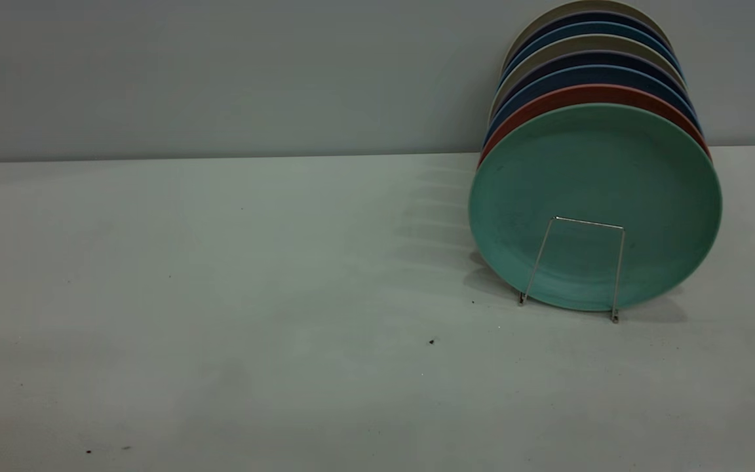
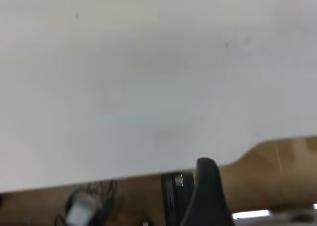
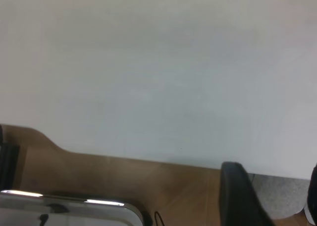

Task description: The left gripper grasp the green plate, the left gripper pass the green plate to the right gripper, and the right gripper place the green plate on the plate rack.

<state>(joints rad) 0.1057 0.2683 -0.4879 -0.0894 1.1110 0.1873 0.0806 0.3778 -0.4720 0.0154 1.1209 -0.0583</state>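
The green plate [image 1: 594, 170] stands upright at the front of the plate rack [image 1: 588, 223], whose front silver wire loop rises before its lower half. It is at the right of the table. Neither arm shows in the exterior view. My left gripper [image 2: 257, 196] hangs beyond the table's edge over a wooden floor; one black finger [image 2: 207, 191] shows with empty room beside it. My right gripper [image 3: 275, 196] is also off the table's edge, its two fingers [image 3: 237, 196] apart with nothing between them.
Behind the green plate, a red plate [image 1: 587, 94] and several blue, dark and beige plates [image 1: 590, 73] stand in the same rack. The pale table [image 1: 220, 295] meets a grey wall behind. A metal object [image 3: 74, 206] lies below the table edge.
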